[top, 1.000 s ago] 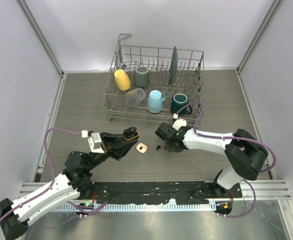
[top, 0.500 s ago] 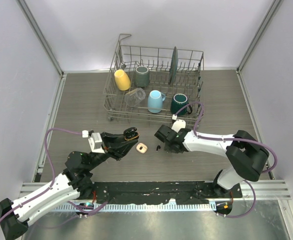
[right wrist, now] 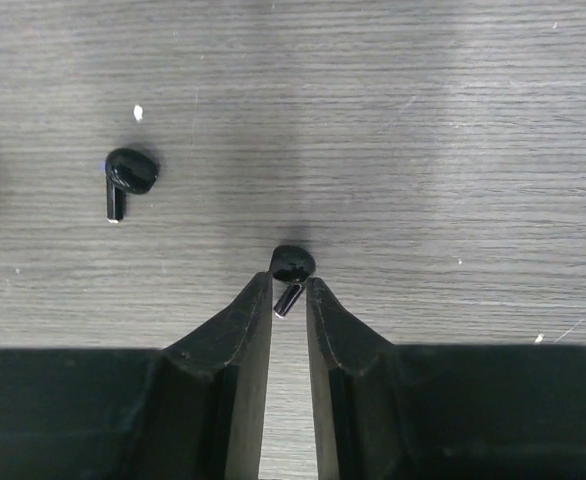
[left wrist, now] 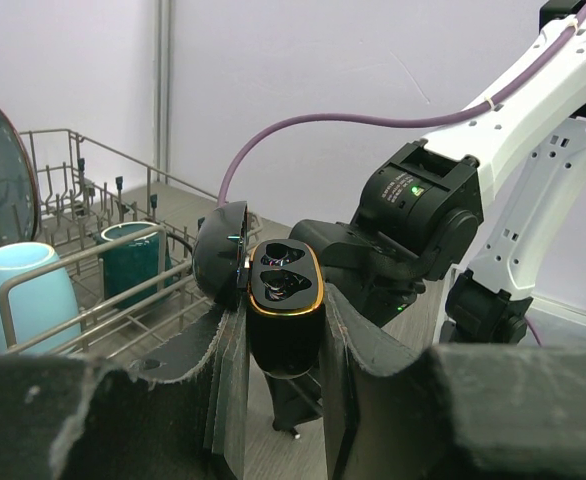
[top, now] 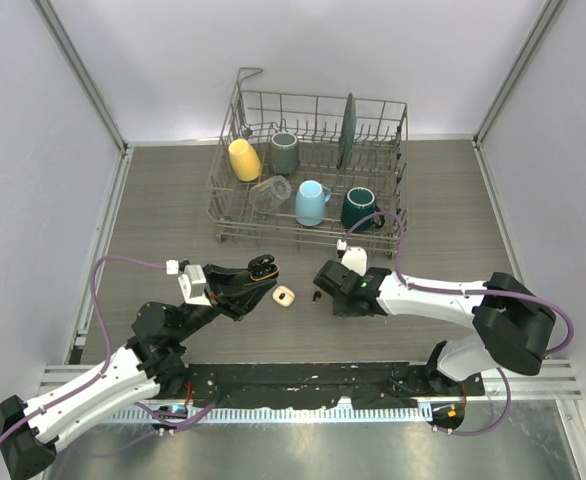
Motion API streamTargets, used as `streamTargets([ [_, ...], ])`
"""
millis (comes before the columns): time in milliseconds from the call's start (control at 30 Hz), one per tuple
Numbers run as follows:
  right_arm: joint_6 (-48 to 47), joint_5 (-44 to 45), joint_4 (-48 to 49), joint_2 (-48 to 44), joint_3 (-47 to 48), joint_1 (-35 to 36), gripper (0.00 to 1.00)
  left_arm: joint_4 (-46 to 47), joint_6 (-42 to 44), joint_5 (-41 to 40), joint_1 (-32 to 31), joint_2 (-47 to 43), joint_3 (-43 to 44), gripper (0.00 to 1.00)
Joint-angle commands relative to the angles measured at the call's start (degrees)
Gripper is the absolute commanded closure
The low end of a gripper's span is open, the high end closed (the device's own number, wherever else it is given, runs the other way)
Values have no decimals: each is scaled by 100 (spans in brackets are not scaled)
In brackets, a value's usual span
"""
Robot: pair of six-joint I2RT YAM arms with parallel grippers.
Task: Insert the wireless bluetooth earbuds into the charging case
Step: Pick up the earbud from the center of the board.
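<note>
Right gripper (right wrist: 289, 288): down at the table (right wrist: 453, 120), jaws narrowed to a slit around the stem of a black earbud (right wrist: 293, 264), head poking out just past the tips. Can't tell whether the pads are biting yet or only straddling. Second black earbud (right wrist: 129, 172) lying loose on the wood, well apart.

Left gripper (left wrist: 285, 312): pinching the charging case (left wrist: 282, 283) upright, off the table, lid (left wrist: 220, 255) flipped open, both wells looking empty. Held near the right gripper, dish rack (top: 318, 98) beyond.

Step in hand, by the look of it: pick of the first earbud, nothing seated so far.

Next: finish the squeeze on the stem, lift straight, carry to the case, line the stem up with a well, lower stem-first. Calls for fine alignment: tiny part, thin grip, easy to twist or pop out. Left/right well match not readable from here.

Cream-white piece (top: 284, 295) on the table between the arms, apart from both grippers.
</note>
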Motion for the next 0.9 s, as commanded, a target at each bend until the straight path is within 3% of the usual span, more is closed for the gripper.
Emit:
streamTargets([
  [0,-624,-134,-33,-182,-26,46,72,203,-30,-62,-8,-20,1,100],
  [200,-819,-363,73,-129,-35,55,68,203,-56,-71,-17,-29,1,100],
  [400,-670,-328,186,-471,44,55,57,150,-56,-97,-17,-56,-8,100],
  [667,657,173,-349,-577,114,55,45,124,-56,-123,-17,-90,27,100],
  [733,780,296,-428,-595,114,55,37,89,-56,-132,-17,-117,27,100],
  [867,957,445,-657,-551,263,55,36,63,-56,-150,-17,-143,1,100],
])
